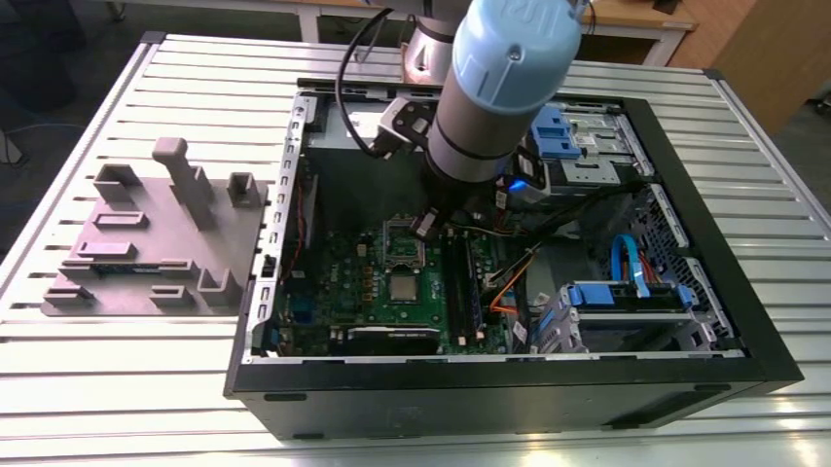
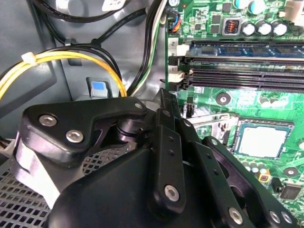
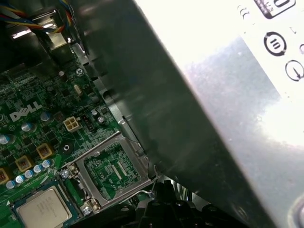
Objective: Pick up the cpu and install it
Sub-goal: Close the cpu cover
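Observation:
The cpu (image 1: 405, 288) is a small silver square lying flat in its socket on the green motherboard (image 1: 350, 292), inside the open computer case. Both wrist views show the cpu (image 2: 259, 140) (image 3: 42, 210) with nothing on top of it. Right beside it, the socket's metal frame (image 3: 111, 171) stands flipped open. My gripper (image 1: 426, 226) hangs low over that open frame (image 1: 405, 245), a short way from the cpu toward the back of the case. In the second wrist view its black linkage (image 2: 166, 102) blocks much of the board. It carries no cpu.
Long black memory slots (image 1: 461, 282) (image 2: 247, 71) run beside the socket. Yellow and black cables (image 2: 57, 61) lie near the gripper. A blue drive cage (image 1: 624, 297) and orange cables sit on the exterior view's right. The case wall (image 3: 199, 104) is close. A grey fixture block (image 1: 156, 243) stands outside on the slatted table.

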Controlling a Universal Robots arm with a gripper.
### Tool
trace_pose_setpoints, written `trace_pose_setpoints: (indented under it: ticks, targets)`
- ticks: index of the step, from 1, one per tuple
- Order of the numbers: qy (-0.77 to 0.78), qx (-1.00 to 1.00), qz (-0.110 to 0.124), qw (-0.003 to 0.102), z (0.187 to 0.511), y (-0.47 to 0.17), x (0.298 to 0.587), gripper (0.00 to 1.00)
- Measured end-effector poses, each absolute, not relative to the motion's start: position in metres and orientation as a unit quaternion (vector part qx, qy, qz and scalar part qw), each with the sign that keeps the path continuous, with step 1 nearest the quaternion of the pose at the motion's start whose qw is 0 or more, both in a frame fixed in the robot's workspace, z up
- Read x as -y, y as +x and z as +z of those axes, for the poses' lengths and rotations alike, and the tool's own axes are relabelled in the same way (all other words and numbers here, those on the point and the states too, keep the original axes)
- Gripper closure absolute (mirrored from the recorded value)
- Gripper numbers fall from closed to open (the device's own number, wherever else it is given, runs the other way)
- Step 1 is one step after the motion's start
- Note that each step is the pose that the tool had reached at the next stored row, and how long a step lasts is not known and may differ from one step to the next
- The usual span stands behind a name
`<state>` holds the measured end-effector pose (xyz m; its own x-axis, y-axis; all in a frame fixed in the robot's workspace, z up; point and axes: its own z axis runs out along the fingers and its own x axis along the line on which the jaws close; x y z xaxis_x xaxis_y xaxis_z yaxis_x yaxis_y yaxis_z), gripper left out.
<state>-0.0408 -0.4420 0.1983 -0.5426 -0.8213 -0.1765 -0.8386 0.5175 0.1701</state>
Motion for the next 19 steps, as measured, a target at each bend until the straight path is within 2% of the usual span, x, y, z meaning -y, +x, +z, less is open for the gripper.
trace_pose_setpoints:
  ticks: [19]
  targets:
    - [-0.477,-0.872,0.106,0.029,0.21,-0.043,0.442,0.89]
